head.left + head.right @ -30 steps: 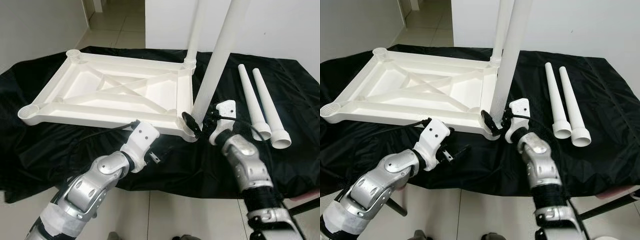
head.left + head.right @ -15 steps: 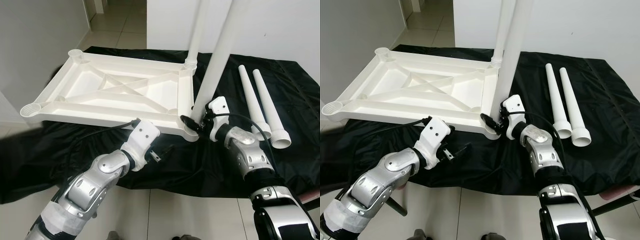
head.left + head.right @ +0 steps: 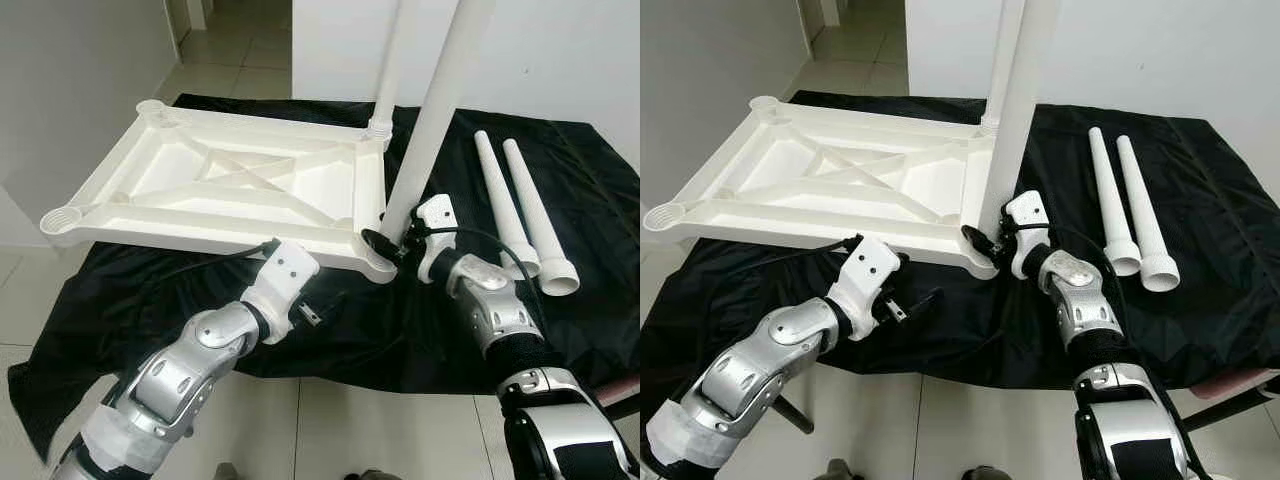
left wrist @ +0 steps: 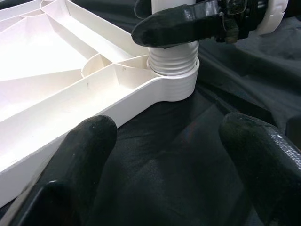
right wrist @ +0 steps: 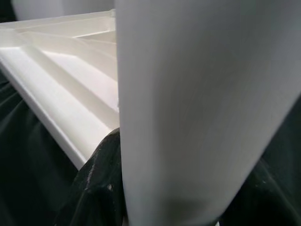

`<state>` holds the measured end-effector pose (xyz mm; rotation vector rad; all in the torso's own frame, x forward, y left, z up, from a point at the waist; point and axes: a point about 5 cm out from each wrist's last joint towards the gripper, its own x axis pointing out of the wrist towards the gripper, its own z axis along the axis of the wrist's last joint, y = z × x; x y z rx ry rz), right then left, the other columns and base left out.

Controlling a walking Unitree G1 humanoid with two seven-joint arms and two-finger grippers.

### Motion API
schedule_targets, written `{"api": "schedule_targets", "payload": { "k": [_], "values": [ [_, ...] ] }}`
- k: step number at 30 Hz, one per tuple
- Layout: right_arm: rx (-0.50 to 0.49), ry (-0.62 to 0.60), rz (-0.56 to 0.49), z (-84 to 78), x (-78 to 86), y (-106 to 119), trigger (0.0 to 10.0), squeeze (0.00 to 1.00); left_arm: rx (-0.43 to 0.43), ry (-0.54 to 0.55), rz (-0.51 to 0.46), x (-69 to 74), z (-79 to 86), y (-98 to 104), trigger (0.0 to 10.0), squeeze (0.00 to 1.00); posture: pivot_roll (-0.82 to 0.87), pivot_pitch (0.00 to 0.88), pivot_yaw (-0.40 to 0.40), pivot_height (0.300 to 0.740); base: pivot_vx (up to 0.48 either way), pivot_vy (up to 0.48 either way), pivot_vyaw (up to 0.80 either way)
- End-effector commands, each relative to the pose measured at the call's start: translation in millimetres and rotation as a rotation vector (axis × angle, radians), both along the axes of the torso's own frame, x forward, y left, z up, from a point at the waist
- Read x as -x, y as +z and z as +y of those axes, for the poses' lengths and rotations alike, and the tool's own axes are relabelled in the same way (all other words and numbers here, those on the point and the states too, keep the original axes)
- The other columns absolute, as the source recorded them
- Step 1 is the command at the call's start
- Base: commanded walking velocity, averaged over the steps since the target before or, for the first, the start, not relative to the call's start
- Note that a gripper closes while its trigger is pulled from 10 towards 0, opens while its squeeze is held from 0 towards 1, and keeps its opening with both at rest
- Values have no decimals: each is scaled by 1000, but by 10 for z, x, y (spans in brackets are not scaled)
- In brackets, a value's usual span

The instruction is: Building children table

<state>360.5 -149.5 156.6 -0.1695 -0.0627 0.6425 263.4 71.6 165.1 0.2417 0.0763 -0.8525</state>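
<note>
The white tabletop (image 3: 230, 190) lies upside down on a black cloth. One white leg (image 3: 390, 60) stands in its far right corner and another leg (image 3: 425, 130) in its near right corner socket (image 4: 173, 70). My right gripper (image 3: 390, 243) is shut on that near leg just above the socket, with the leg (image 5: 197, 103) close between its fingers (image 5: 101, 188). My left gripper (image 3: 325, 305) hovers open over the cloth just in front of the tabletop's near edge, left of that corner, with nothing between its fingers (image 4: 89, 155).
Two loose white legs (image 3: 500, 200) (image 3: 540, 215) lie side by side on the cloth (image 3: 600, 200) to the right, wide ends toward me. The cloth hangs over the near edge above a tiled floor (image 3: 400, 430). White walls stand behind and to the left.
My right wrist has drawn closer to the near leg and its forearm has swung round a little. The left arm has stayed put. The view has shifted slightly.
</note>
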Motion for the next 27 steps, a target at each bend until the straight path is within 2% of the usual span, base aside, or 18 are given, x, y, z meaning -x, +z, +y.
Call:
{"api": "schedule_targets", "payload": {
  "k": [1, 10, 17, 18, 21, 23, 25, 27],
  "values": [
    [20, -31, 68, 6, 31, -159, 10000, 0, -6, -103, 28, 60, -39, -17, 10000, 0, -31, 73, -11, 740, 0, 0, 0],
    [-107, -164, 88, 152, 49, -158, 10000, 0, -5, -109, 32, 72, -41, -17, 10000, 0, -35, 83, -4, 740, 0, 0, 0],
    [-233, -386, 65, 356, 166, -146, 10000, 0, -6, -107, 36, 81, -34, -22, 10000, 0, -33, 92, -8, 740, 0, 0, 0],
    [-233, -386, 65, 356, 166, -146, 10000, 0, -6, -107, 36, 81, -34, -22, 10000, 0, -33, 92, -8, 740, 0, 0, 0],
    [-265, -575, 58, 400, 214, -161, 10000, 0, -4, -106, 38, 85, -36, -23, 10000, 0, -31, 95, -6, 740, 0, 0, 0],
    [-271, -608, 59, 408, 225, -158, 10000, 0, -4, -106, 38, 86, -36, -24, 10000, 0, -31, 95, -6, 740, 0, 0, 0],
    [-294, -587, 76, 508, 246, -136, 10000, 0, -3, -106, 38, 85, -38, -24, 10000, 0, -34, 99, 0, 740, 0, 0, 0],
    [-294, -572, 72, 537, 251, -119, 10000, 0, -3, -106, 39, 84, -38, -23, 10000, 0, -36, 101, 4, 740, 0, 0, 0]
  ]
}}
